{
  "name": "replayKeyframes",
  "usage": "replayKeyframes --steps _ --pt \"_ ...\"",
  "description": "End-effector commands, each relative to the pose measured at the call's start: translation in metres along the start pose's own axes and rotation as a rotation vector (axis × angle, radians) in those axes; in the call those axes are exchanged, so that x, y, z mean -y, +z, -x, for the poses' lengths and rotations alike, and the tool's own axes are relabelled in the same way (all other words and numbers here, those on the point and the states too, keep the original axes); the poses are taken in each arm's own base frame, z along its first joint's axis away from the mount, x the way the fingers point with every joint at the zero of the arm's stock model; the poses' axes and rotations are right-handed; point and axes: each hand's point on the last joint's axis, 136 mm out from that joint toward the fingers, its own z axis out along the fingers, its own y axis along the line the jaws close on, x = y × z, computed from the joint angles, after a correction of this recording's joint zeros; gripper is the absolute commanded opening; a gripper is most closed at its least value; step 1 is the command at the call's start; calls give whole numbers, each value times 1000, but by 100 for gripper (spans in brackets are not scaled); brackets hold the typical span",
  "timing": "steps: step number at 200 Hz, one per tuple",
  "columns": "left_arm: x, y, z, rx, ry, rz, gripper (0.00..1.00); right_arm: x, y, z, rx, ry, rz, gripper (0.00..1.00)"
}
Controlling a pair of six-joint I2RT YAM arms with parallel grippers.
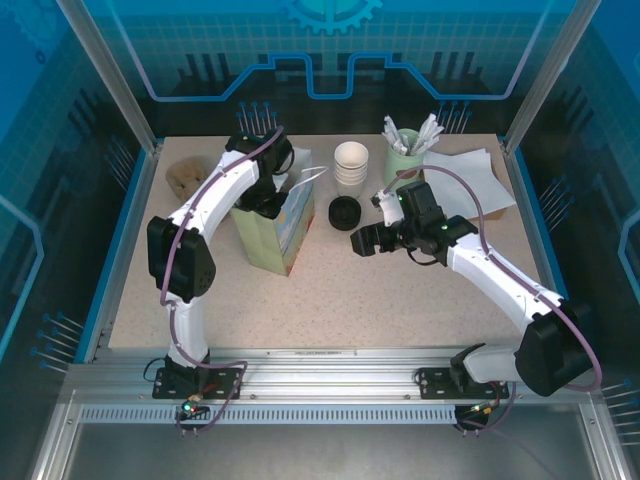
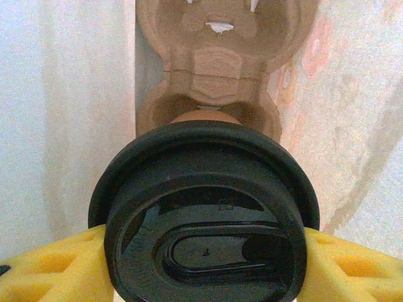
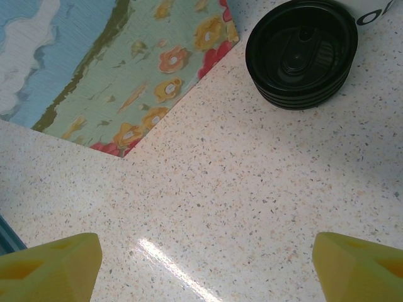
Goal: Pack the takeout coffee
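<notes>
The takeout coffee (image 2: 204, 214) has a round black lid, and a strip of its brown side shows above the lid's rim. My left gripper (image 2: 204, 267) is shut on it, one yellow finger (image 2: 50, 264) at each side of the lid. The cup hangs inside the paper bag (image 1: 272, 235), between the bag's white inner walls (image 2: 63, 126). Below it on the bag's floor lies a brown moulded cup carrier (image 2: 220, 63). From above, my left gripper (image 1: 268, 198) reaches into the bag's mouth. My right gripper (image 1: 365, 240) stands open above bare table, with nothing between its fingers (image 3: 50, 264).
A stack of loose black lids (image 1: 344, 212) sits right of the bag, also in the right wrist view as lids (image 3: 302, 53) beside the floral bag (image 3: 126, 63). Stacked white cups (image 1: 351, 165), a green holder of packets (image 1: 405, 150) and white napkins (image 1: 475, 175) stand at the back.
</notes>
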Motion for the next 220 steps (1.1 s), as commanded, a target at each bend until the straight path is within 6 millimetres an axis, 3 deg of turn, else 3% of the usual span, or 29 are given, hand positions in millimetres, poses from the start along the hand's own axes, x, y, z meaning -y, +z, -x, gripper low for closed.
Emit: replayKeyframes --steps 1,220 --pt "-7 -1 3 -1 12 21 42 -5 4 -3 -13 -22 8 88" --pt "-16 2 5 5 23 72 41 -5 8 -6 -28 -23 13 88"
